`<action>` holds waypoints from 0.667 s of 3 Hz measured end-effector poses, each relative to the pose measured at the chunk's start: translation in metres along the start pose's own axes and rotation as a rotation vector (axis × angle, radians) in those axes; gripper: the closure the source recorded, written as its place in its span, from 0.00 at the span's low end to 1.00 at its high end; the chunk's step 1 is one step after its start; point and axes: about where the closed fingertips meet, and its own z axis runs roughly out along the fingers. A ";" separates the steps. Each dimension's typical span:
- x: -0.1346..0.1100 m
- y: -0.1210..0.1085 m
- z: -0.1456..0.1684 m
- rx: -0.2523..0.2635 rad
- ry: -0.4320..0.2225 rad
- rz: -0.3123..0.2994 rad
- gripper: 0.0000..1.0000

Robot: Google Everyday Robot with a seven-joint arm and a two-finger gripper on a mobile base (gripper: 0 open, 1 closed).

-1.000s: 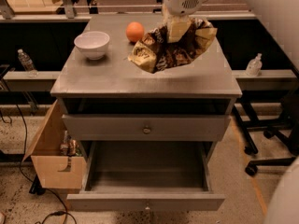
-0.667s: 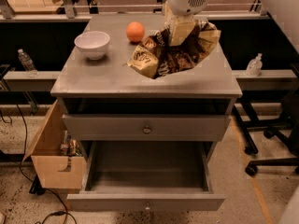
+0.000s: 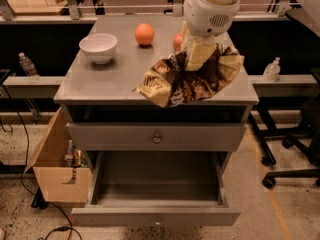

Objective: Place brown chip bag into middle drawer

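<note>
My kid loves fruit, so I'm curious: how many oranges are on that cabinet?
1. One orange sits in the open right of the white bowl; a red apple peeks out behind the gripper, which holds the brown chip bag. Others could hide behind it.

Grey cabinet top (image 3: 125, 76), white bowl (image 3: 98, 46), orange (image 3: 144, 34), claw (image 3: 197, 56) above

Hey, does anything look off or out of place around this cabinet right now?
The brown chip bag, pinched in the gripper, hangs crumpled past the front edge of the cabinet top. The cardboard box left of the open drawer leans outward.
</note>
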 end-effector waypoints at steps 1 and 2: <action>-0.002 0.034 0.007 0.021 0.001 0.102 1.00; -0.003 0.060 0.027 0.049 -0.013 0.196 1.00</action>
